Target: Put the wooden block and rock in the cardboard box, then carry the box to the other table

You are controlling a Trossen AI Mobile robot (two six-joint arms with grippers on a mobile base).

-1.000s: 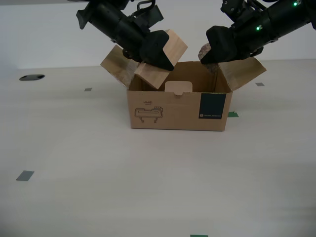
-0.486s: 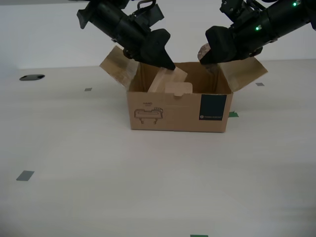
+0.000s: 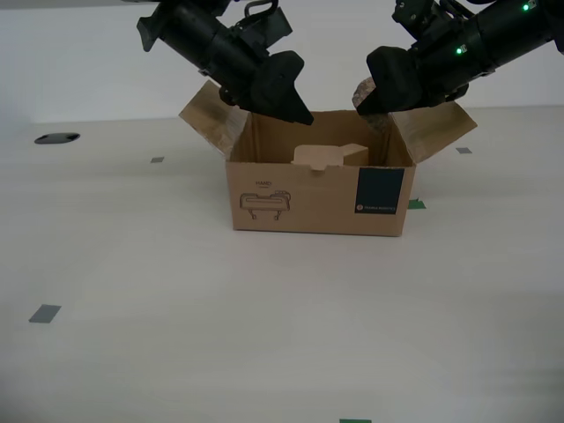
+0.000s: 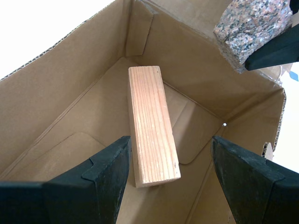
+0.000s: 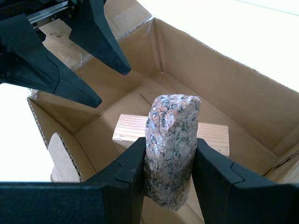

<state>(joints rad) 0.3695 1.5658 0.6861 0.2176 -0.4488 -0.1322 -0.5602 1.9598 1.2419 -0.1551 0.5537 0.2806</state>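
The cardboard box [image 3: 317, 189] stands open on the pale table, flaps spread. The wooden block [image 4: 152, 123] lies flat on the box floor, also seen under the rock as the block [image 5: 215, 135]. My second gripper [image 3: 286, 101] hovers over the box end at the exterior view's left, open and empty, its fingers [image 4: 107, 172] straddling the block from above without touching it. My first gripper [image 3: 370, 101] hangs over the opposite end, shut on the pinkish-grey rock [image 5: 170, 144], which stands upright between the pads, above the box opening. The other table is out of view.
Grey tape squares [image 3: 44, 313] and small green marks [image 3: 415, 204] dot the table [image 3: 132, 264]. A dark round hole [image 3: 57, 137] sits at the exterior view's far left. A white wall runs behind. The second gripper's fingers [image 5: 84, 88] hang close to the rock.
The wooden block left my second gripper and dropped into the box, settling flat on its floor. That gripper now stands open. My first gripper with the rock has hardly moved.
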